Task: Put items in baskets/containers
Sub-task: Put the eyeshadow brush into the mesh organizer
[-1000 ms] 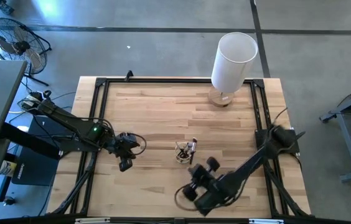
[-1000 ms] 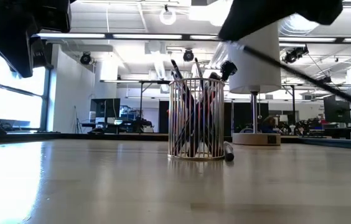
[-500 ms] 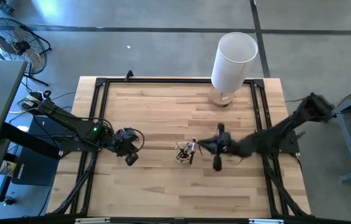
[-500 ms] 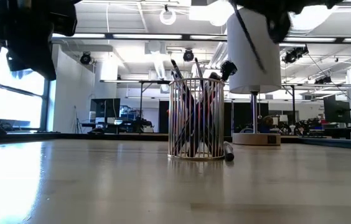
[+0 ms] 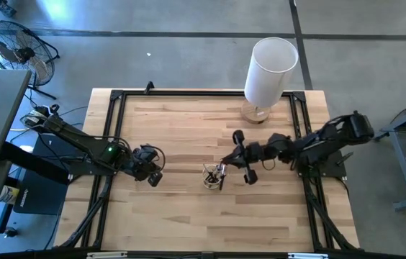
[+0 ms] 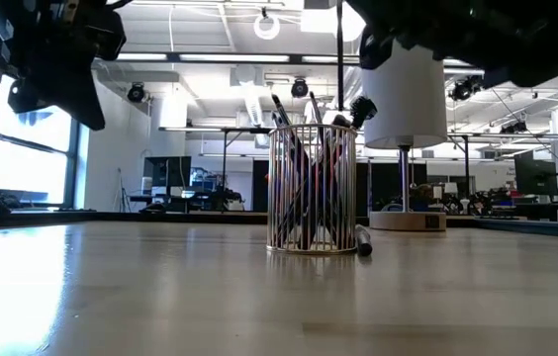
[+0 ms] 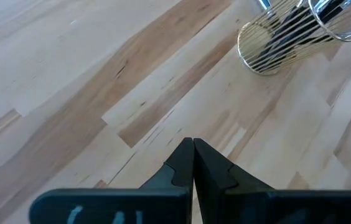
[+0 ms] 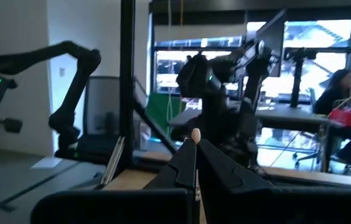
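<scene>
While level, right gripper (image 5: pixel 226 160) pinches brush (image 6: pixel 339 57) upright.

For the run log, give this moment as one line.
right gripper: shut on brush above wire cup | left gripper: shut, empty, left of cup | cup: holds brushes

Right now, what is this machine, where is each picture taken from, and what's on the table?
It is a robot with two dark arms at a wooden table. One picture looks straight down, one looks level across the tabletop, and two sit on the wrists. In the middle stands a round gold wire cup holding thin makeup brushes; one dark brush lies beside it. A tall white cylinder on a wooden base stands at one edge. The right end effector is shut on a thin brush above the cup. The left end effector is shut and empty.
</scene>
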Controlling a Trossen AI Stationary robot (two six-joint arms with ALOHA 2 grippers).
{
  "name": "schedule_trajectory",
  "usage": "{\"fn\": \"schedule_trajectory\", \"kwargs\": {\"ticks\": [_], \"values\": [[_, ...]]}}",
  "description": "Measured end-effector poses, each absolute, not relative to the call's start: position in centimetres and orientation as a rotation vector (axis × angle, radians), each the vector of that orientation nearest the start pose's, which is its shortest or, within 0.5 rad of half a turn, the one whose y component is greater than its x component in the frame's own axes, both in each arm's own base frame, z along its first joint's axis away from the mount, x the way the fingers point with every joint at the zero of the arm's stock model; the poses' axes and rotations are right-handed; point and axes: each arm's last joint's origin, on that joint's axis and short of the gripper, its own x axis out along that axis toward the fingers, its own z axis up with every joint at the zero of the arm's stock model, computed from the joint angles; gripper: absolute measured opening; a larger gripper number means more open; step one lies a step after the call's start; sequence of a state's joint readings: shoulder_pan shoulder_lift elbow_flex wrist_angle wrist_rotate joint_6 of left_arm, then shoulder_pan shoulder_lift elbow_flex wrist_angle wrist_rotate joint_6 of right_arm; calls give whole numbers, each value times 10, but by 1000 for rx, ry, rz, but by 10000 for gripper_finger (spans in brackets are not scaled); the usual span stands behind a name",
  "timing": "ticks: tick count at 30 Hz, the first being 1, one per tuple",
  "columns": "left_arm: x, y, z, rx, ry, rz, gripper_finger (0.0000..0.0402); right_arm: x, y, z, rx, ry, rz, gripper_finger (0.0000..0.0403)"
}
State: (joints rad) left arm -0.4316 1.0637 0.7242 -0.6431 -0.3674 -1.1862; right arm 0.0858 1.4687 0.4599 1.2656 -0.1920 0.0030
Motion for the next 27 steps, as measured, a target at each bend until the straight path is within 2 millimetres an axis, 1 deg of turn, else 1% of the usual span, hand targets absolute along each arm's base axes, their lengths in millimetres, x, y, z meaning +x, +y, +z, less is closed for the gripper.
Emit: {"fn": "schedule_trajectory", "kwargs": {"ticks": [4, 8, 11, 18, 23, 27], "values": [[183, -73, 231, -728, 788, 461, 0, 271, 24, 205, 17, -260, 336, 0], [183, -73, 231, -749, 778, 471, 0, 276, 16, 195, 51, -278, 368, 0], [183, -72, 231, -767, 771, 483, 0, 280, 11, 183, 84, -235, 370, 0], [183, -72, 231, -774, 770, 488, 0, 289, 10, 158, 101, -135, 363, 0], [183, -72, 231, -773, 769, 490, 0, 293, 10, 146, 121, -38, 341, 0], [183, -72, 231, -775, 768, 490, 0, 293, 11, 140, 149, 41, 278, 8]]}}
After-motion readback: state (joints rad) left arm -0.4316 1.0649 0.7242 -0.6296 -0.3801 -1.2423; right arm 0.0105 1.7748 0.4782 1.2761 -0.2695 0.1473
